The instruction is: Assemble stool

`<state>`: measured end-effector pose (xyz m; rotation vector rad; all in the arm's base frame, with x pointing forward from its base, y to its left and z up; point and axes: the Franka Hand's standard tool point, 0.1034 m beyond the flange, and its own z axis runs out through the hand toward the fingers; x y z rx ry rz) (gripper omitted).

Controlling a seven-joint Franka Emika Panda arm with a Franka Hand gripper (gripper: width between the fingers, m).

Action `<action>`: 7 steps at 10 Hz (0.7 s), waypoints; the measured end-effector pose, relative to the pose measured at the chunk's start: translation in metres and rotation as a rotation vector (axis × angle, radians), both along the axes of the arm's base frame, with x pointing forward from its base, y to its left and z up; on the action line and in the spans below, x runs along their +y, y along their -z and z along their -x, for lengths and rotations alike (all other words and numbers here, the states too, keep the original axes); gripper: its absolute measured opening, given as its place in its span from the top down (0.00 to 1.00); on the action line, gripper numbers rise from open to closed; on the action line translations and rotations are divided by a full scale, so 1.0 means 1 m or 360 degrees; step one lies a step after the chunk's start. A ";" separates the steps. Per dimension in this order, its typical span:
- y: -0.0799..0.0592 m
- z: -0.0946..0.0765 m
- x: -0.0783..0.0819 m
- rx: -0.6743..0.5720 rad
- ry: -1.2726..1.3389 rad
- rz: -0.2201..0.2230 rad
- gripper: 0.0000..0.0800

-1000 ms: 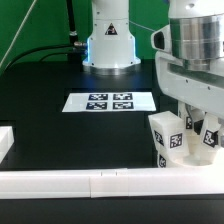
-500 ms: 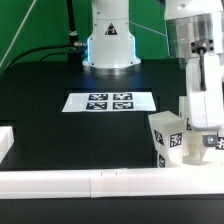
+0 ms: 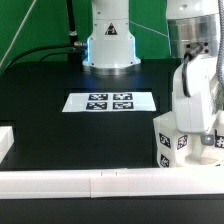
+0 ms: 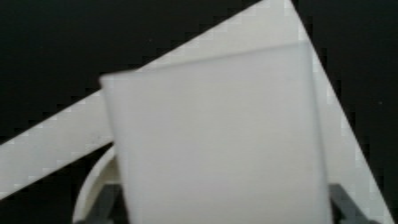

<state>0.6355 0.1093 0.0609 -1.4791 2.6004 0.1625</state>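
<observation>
The white seat drum [image 3: 170, 142] with black-and-white tags stands at the exterior view's right, against the front rail. Beside it on the right, part of a tagged stool leg [image 3: 208, 144] shows. My gripper [image 3: 193, 122] hangs right over the drum and hides its top. In the wrist view my gripper [image 4: 222, 200] is shut on a white blocky stool leg [image 4: 214, 130] that fills most of the picture, with a dark finger [image 4: 111, 198] on each side. The third leg is out of view.
The marker board [image 3: 110, 101] lies mid-table. A long white rail [image 3: 100, 182] runs along the front edge, and a white block [image 3: 5, 140] sits at the exterior view's left. The robot base [image 3: 110, 40] stands at the back. A white band [image 4: 45, 150] crosses behind the held leg.
My arm has turned, and the gripper still covers the top of the seat drum. The drum has turned a little.
</observation>
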 end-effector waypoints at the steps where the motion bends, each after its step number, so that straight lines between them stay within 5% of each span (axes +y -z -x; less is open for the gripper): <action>1: 0.001 0.000 0.002 -0.0034 0.0060 -0.0014 0.57; 4: 0.002 0.001 0.003 -0.0071 -0.0023 0.0005 0.57; 6: -0.007 0.002 0.006 -0.0093 -0.0246 0.0006 0.28; 7: -0.018 0.003 0.009 -0.0100 -0.0442 -0.0007 0.21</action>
